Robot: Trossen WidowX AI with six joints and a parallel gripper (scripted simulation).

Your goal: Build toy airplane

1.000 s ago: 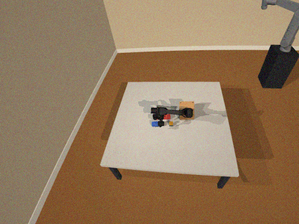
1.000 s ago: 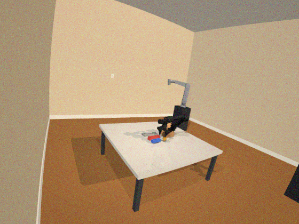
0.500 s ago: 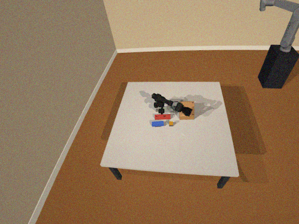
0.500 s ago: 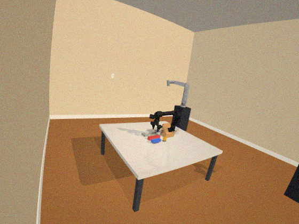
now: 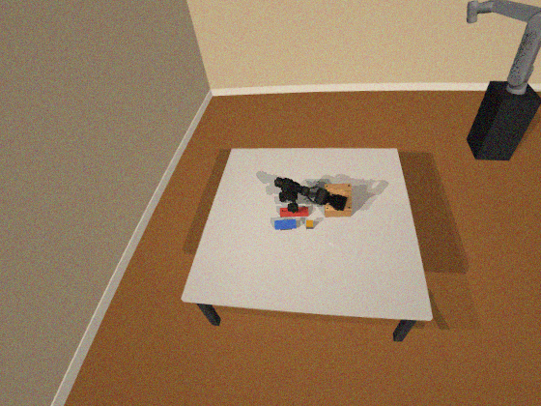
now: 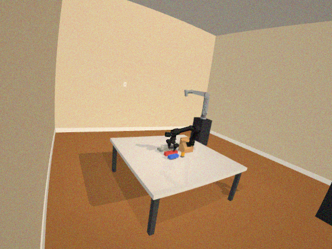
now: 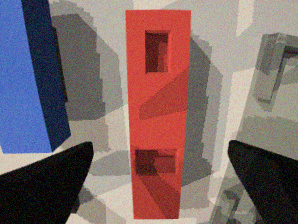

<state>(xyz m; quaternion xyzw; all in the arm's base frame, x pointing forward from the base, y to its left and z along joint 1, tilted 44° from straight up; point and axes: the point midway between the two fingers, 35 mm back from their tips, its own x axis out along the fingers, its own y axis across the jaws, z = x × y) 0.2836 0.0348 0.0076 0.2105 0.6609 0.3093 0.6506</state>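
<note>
Fuselage (image 7: 156,115) between spread fingers (untouched)

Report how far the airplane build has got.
Nothing is assembled yet. The red fuselage lies on the table, both sockets bare; the blue wing and orange tail fin lie loose beside it. In hand: the open gripper hangs over the fuselage, holding nothing. Left: grasp it, seat it in the jig, fit wing and fin, then move clear.

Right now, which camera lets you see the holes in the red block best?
The wrist view. The red fuselage fills it, both sockets plain, between the open gripper fingers. Top and exterior views show only a tiny red bar, no holes.
</note>
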